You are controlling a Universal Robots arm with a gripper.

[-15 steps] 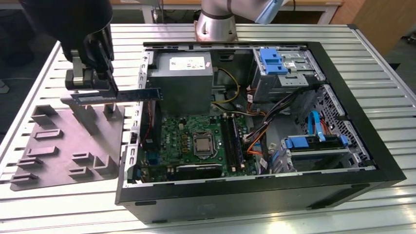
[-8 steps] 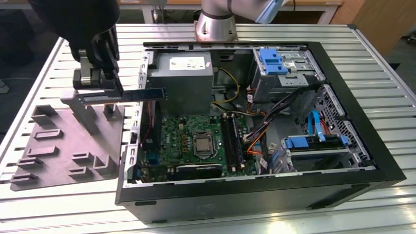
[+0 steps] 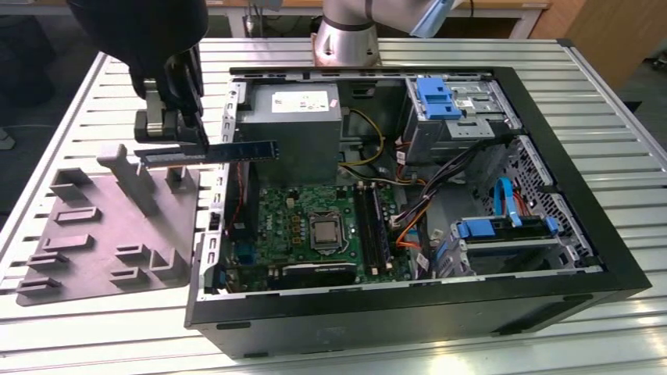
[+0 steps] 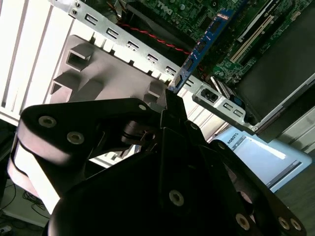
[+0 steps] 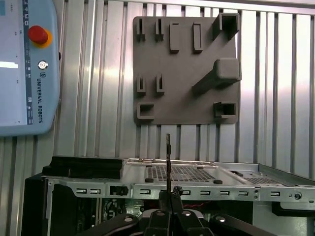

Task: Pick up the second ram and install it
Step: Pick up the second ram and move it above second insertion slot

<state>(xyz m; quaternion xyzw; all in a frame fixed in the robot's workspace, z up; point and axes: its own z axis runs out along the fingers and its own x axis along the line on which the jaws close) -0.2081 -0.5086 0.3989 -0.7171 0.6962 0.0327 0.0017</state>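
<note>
The second ram (image 3: 214,152) is a long, narrow dark stick that hangs level in the air, above the gap between the grey tray (image 3: 105,234) and the wall of the open computer case (image 3: 417,312) on the exterior view's left. My gripper (image 3: 183,145) is shut on the stick near its middle. In the second wrist view the ram (image 4: 199,49) runs out from the gripper (image 4: 170,101) towards the motherboard. The first wrist view has the ram (image 5: 168,157) edge-on above the gripper (image 5: 170,196). The long black sockets (image 3: 370,226) lie on the motherboard (image 3: 302,226) inside the case.
The grey tray (image 5: 187,69) has upright posts and slots. Inside the case are a power supply (image 3: 287,109), blue drive brackets (image 3: 438,98) and loose cables (image 3: 417,211). A teach pendant (image 5: 27,69) lies on the slatted table. The arm's base (image 3: 349,39) stands behind the case.
</note>
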